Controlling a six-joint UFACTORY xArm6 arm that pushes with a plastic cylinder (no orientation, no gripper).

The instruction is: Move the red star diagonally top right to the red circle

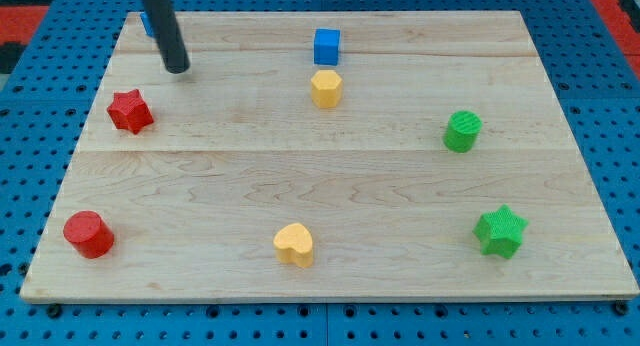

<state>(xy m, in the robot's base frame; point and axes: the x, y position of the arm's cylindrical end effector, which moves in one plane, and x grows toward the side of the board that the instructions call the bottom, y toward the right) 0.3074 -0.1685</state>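
The small red star-shaped block [130,111] lies flat on the pale wooden counter [330,186], near the view's left edge and in the upper half of the board. Its points spread outward and its top face is level. The small red round cylinder block [88,234] stands upright near the counter's lower-left corner, at the view's bottom left. The two red pieces are well apart, the star above the cylinder and slightly to its right.
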